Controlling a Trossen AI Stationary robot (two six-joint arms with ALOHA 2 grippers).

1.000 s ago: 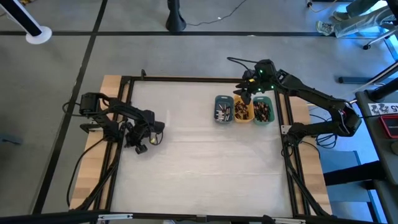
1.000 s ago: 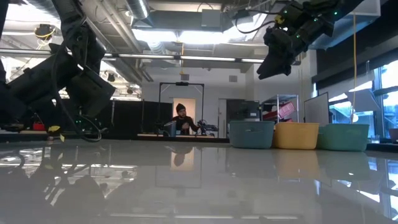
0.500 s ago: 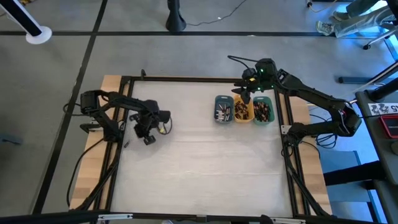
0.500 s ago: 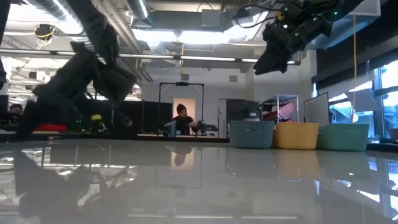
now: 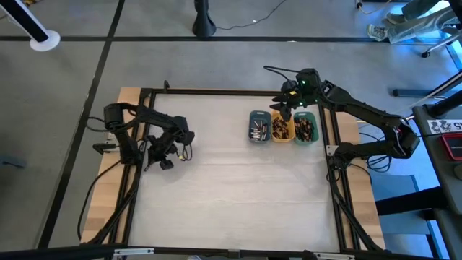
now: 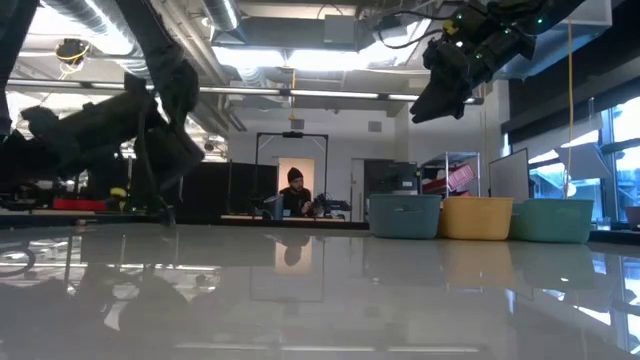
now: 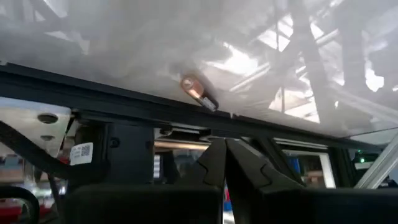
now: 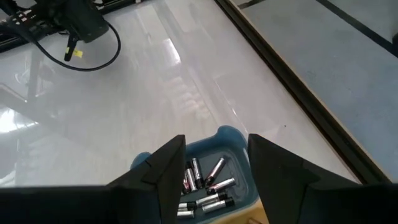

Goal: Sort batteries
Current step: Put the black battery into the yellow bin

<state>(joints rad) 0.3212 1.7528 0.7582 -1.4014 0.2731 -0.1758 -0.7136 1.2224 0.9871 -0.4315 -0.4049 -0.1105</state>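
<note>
Two end effectors share the job. The right end effector (image 8: 213, 171) hangs with its fingers apart and nothing between them, above the slate-blue tray (image 5: 259, 127), likely poised over the row so a cell can go in or be fetched. Most batteries (image 5: 258, 131) lie in that tray, the orange tray (image 5: 281, 128) and the green tray (image 5: 305, 128), side by side at the far right of the surface (image 5: 238, 180). The left end effector (image 7: 224, 163) is closed and empty near the surface's left rail; a lone battery (image 7: 199, 93) lies just ahead of it by the black frame. Since a second ago the left arm has swung about at that edge, while the right has barely moved
</note>
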